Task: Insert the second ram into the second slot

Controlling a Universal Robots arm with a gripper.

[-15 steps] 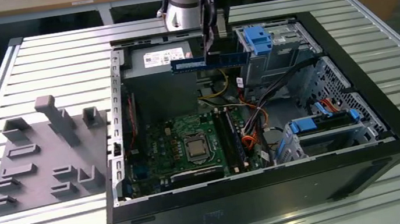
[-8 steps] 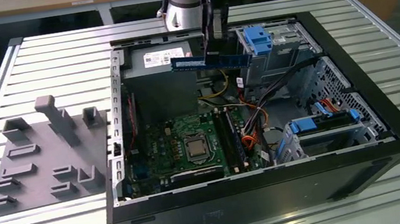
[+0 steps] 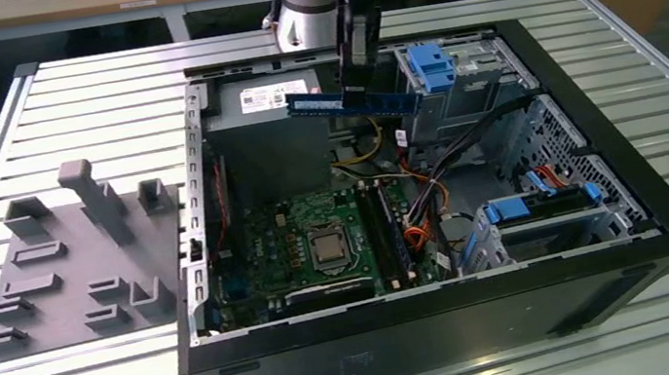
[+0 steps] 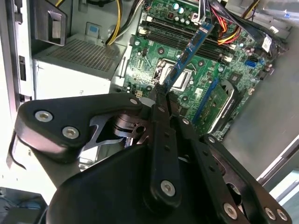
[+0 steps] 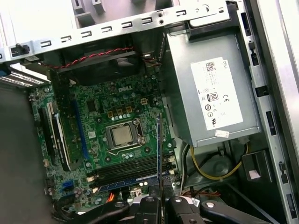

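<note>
Exterior view: the dark gripper is clenched on the second ram, a thin, flat blue circuit-board stick. It holds the stick level and on edge above the open black computer case, clear of the green motherboard.

Second wrist view: the second ram projects from the gripper over the motherboard.

First wrist view: the second ram appears edge-on between the silver processor and the grey power supply box. It crosses the end of the black memory slots.
</note>
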